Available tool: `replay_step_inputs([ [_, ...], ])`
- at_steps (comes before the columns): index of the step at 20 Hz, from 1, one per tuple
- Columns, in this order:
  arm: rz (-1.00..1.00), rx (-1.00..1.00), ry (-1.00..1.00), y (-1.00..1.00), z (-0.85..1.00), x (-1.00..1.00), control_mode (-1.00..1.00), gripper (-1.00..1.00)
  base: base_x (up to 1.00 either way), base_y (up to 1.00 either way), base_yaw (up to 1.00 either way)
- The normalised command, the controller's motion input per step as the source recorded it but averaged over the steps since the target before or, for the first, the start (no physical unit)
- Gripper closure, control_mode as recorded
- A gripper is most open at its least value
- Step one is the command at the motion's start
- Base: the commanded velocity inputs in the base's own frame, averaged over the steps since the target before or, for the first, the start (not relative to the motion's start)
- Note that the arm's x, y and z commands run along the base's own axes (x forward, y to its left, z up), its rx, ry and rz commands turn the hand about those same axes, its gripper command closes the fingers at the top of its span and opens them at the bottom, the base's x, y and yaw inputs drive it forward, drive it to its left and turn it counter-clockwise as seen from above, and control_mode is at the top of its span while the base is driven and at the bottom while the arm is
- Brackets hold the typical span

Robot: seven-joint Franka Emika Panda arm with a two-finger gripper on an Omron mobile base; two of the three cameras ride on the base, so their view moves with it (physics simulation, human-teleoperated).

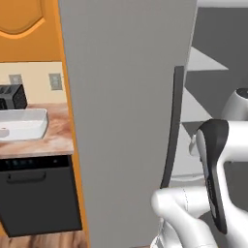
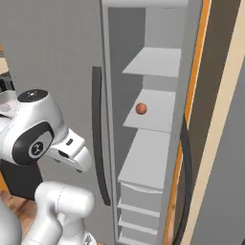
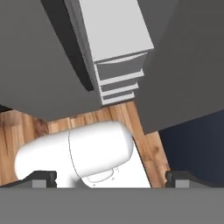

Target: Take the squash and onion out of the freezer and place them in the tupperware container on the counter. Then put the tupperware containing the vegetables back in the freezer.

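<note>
The freezer (image 2: 57, 52) stands with its grey door swung open, a long dark bar handle (image 2: 98, 139) on the door's edge. On a pale middle shelf (image 2: 158, 115) inside lies a small round reddish-brown onion (image 2: 141, 108). The squash is out of view. A white tupperware container (image 1: 24, 123) rests on the marbled counter (image 1: 57, 138) left of the freezer door (image 1: 126, 111). In the hand view my gripper (image 3: 111, 179) is open and holds nothing, its fingertips (image 3: 43, 177) far apart. It points down at the freezer's lower drawers (image 3: 118, 74) and the wooden floor (image 3: 118, 116).
A black toaster (image 1: 12, 97) sits at the back of the counter, and a black dishwasher (image 1: 41, 198) is under it. Orange cabinet trim (image 2: 201, 72) and a dark wall panel (image 2: 220, 95) flank the freezer's right side. My arm's elbow (image 2: 33, 129) hangs before the door.
</note>
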Motion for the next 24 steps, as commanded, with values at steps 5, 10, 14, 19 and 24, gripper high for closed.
replay_step_inputs([
  [5,0.0,0.0,0.0,0.0,0.0,0.0,1.0,-1.0,0.24,-0.66,0.05],
  [10,0.0,0.0,0.0,0.0,0.0,0.0,1.0,-1.0,0.58,-0.42,0.0],
  [14,0.0,0.0,0.0,0.0,0.0,0.0,1.0,-1.0,0.74,-0.27,0.0],
  [19,0.0,0.03,0.0,-0.09,0.02,0.07,-1.0,-1.0,0.4,-0.28,0.0],
  [24,0.0,0.2,-0.05,-0.39,0.11,0.63,-1.0,-1.0,0.0,0.0,0.0],
])
